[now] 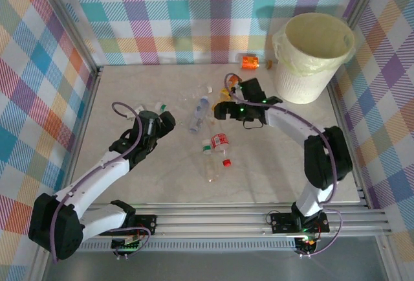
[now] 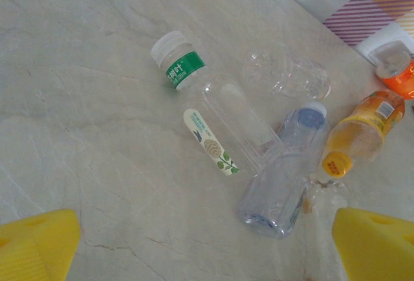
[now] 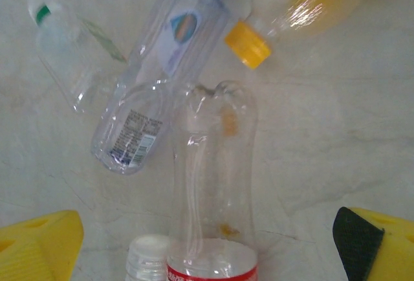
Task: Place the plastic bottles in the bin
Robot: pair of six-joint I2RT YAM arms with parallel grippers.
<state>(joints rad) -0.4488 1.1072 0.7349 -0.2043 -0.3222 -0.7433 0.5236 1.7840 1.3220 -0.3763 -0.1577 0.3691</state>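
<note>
Several plastic bottles lie scattered mid-table. In the right wrist view a clear red-label bottle (image 3: 213, 184) lies lengthwise on the table between the yellow fingers of my open right gripper (image 3: 210, 248), with a blue-cap bottle (image 3: 162, 74) and a yellow-capped orange bottle (image 3: 310, 9) beyond. My open left gripper (image 2: 207, 248) hovers over bare table short of a green-label bottle (image 2: 207, 109) and the blue-cap bottle (image 2: 284, 171). From above, the left gripper (image 1: 167, 120) and right gripper (image 1: 224, 109) flank the blue-cap bottle (image 1: 199, 114). The white bin (image 1: 314, 57) stands at the far right.
An orange bottle (image 1: 250, 61) lies by the back wall beside the bin. A red-capped clear bottle (image 1: 217, 168) rests nearer the front. Checked walls close in the table on three sides, and an aluminium rail (image 1: 259, 215) runs along the near edge.
</note>
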